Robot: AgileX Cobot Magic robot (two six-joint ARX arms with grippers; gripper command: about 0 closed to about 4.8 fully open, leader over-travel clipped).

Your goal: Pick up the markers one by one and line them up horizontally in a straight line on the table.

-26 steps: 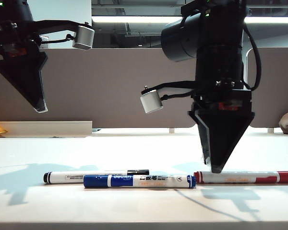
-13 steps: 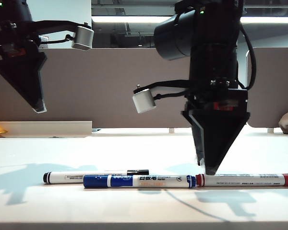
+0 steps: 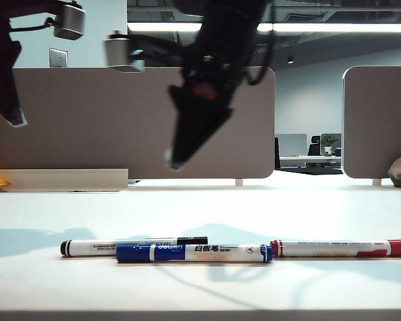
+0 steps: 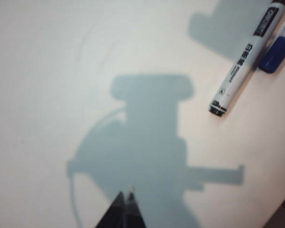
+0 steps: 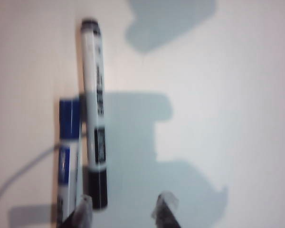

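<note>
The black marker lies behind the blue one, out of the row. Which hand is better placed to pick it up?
The right hand, probably. It hangs open above the black marker. The left hand is shut and raised at the far left, with that marker off to its side.

black-capped marker [image 3: 134,245] flat on the table [image 3: 207,207], rearmost | blue marker [image 3: 194,253] lying level, just in front, overlapping it lengthwise | red-capped marker [image 3: 342,248] end-on at blue's right tip, level
</note>
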